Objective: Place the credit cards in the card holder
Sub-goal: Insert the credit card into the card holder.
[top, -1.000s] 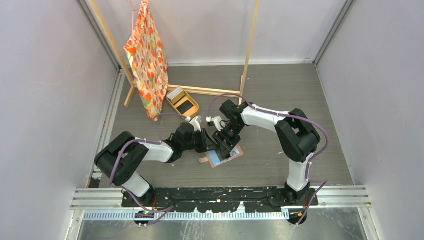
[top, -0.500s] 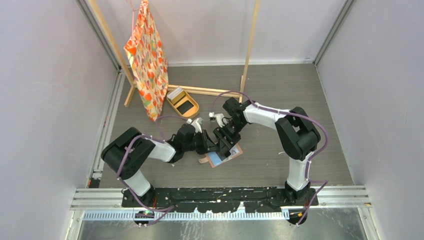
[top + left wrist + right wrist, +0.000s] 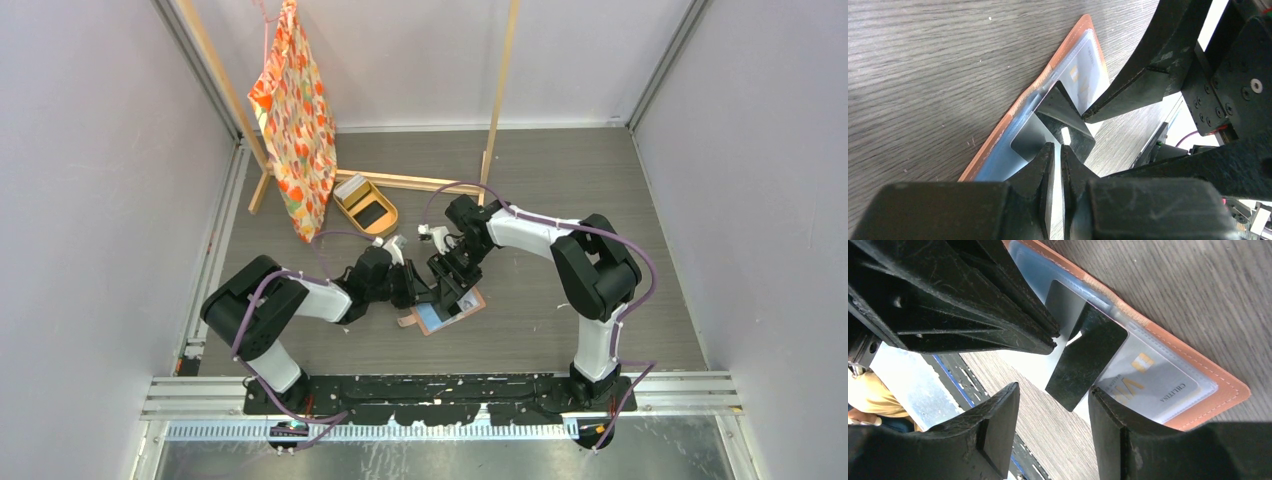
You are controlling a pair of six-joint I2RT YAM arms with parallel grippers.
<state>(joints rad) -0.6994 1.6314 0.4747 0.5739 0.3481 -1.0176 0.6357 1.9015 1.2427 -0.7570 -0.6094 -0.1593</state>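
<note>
The salmon-brown card holder lies open on the table, glossy pockets up. A light grey card with gold lettering sits inside one pocket. My left gripper is nearly shut and empty, its fingertips on top of a black credit card. The card lies flat on the holder. My right gripper is open just above it. One of its fingers is by the black card's edge over the card holder, the other over bare table. Both grippers meet above the holder in the top view.
An oval tan tray holding more cards sits behind the arms. A patterned orange bag hangs from a wooden rack at the back left. The holder's snap tab sticks out at its near left.
The left arm's elbow shifted slightly right a second ago. Since then both grippers have stayed over the holder almost unmoved, the black card lying under the left one's fingertips.
</note>
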